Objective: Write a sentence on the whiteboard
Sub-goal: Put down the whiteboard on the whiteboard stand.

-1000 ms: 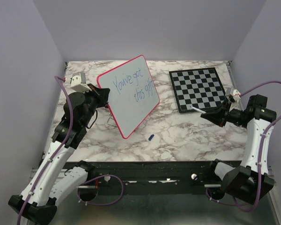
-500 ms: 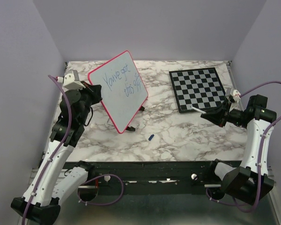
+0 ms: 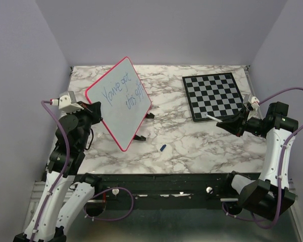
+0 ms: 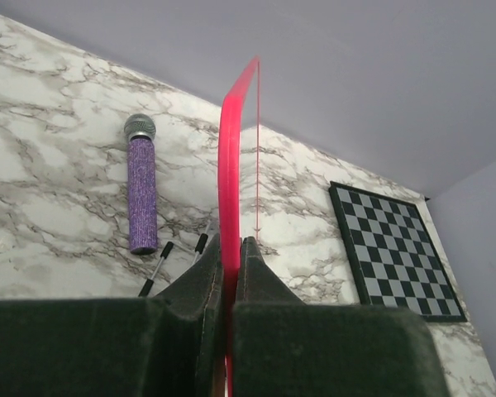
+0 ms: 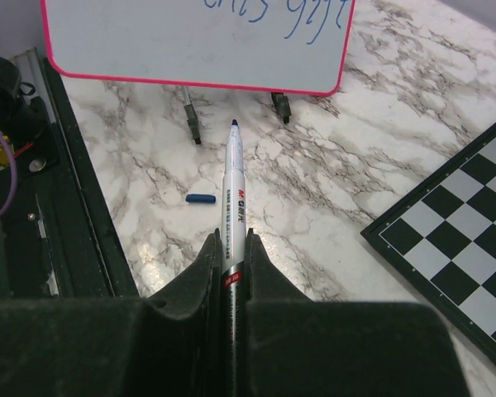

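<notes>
The whiteboard [image 3: 118,108], white with a pink-red rim, is tilted up over the left of the table. The blue sentence [image 3: 123,91] sits in two lines on its face. My left gripper [image 3: 95,110] is shut on the board's left edge; in the left wrist view the rim [image 4: 231,165] runs edge-on between the jaws of that gripper [image 4: 231,241]. My right gripper [image 3: 232,124] is shut on an uncapped white marker [image 3: 212,117], held above the table right of the board. In the right wrist view the marker [image 5: 233,178] points at the board [image 5: 174,41] from that gripper [image 5: 231,237].
A grey-and-black chessboard [image 3: 214,96] lies at the back right. A blue marker cap [image 3: 162,147] lies on the marble near the front edge. A stand's black-tipped legs [image 3: 139,136] lie on the table. A purple glitter microphone [image 4: 142,194] lies behind the board.
My left arm has carried the whiteboard left toward its side, turning it. The right gripper and its marker have not moved.
</notes>
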Controlling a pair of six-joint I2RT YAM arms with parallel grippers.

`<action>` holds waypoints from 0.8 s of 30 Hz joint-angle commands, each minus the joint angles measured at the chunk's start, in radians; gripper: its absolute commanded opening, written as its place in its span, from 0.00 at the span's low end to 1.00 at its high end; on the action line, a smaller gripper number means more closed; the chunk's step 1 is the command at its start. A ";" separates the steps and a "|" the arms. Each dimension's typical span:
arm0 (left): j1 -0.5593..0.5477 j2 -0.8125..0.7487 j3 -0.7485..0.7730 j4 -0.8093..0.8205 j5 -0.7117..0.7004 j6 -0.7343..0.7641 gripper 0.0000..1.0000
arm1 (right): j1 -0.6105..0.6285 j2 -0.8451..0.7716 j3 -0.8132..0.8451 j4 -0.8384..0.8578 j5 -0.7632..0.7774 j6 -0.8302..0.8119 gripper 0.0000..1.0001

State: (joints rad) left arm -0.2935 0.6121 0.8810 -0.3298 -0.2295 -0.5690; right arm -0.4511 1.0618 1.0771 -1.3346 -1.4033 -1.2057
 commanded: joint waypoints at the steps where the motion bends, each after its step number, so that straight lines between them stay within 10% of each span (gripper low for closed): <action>1: 0.007 -0.026 -0.085 0.020 0.028 -0.003 0.00 | 0.005 -0.013 0.007 -0.189 -0.033 -0.026 0.01; 24: 0.007 -0.333 -0.447 0.124 0.004 0.103 0.00 | 0.005 -0.025 0.012 -0.190 -0.036 -0.017 0.00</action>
State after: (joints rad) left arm -0.2874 0.3214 0.5156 -0.1364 -0.2195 -0.5999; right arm -0.4511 1.0492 1.0771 -1.3342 -1.4036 -1.2053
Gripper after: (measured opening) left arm 0.056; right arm 0.138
